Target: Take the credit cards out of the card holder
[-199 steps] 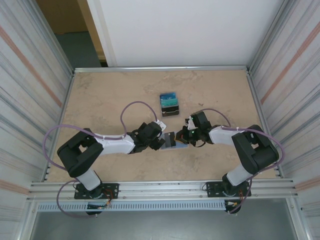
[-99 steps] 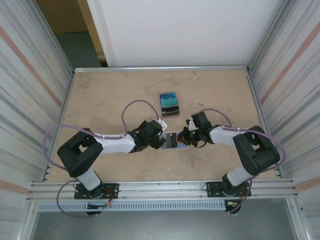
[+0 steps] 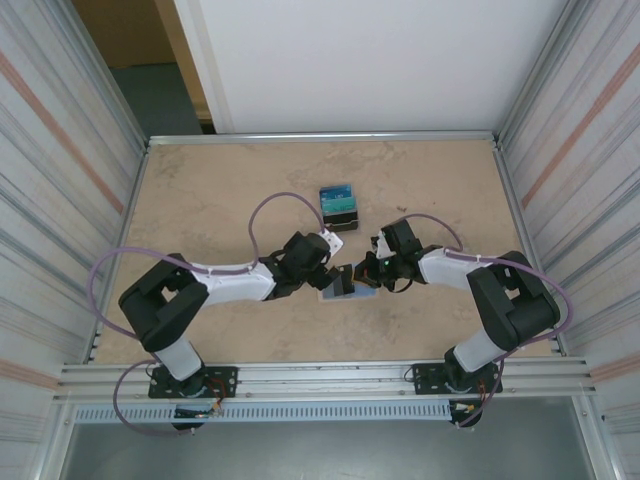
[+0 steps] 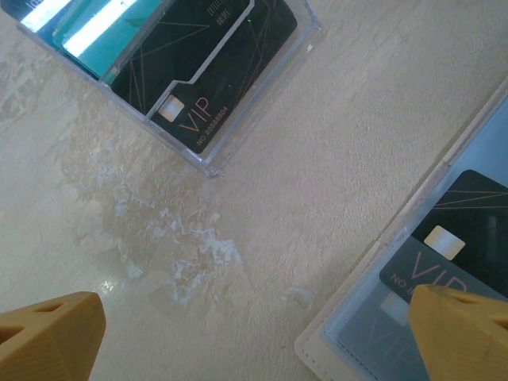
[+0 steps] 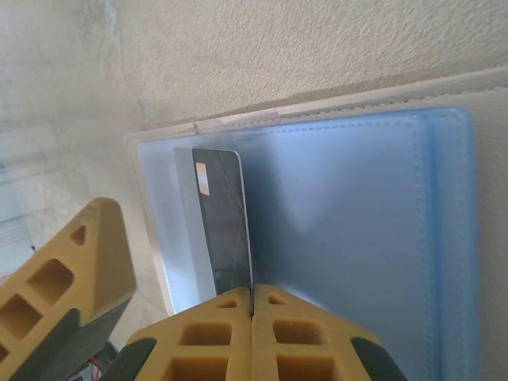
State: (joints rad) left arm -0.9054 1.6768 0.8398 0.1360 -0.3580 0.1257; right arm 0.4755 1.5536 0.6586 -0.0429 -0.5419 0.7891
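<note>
Probably stiff and slick, so we pinch the credit card [image 5: 222,214] by its edge; left fingers [image 4: 48,333] apart, right fingers [image 5: 230,333] together.

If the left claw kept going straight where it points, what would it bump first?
The left claw would likely hit bare table first, between the clear box and the card holder; depth is unclear.

The beige, marble-veined tabletop [image 3: 200,190] carries two things near its middle. Toward the far side lies a clear plastic rectangular tray [image 4: 264,83], flat, with a black VIP card [image 4: 208,71] and teal cards [image 4: 103,32] inside. Nearer the front, apart from the tray, lies a pale blue translucent card holder with a cream stitched border [image 5: 349,222].
</note>
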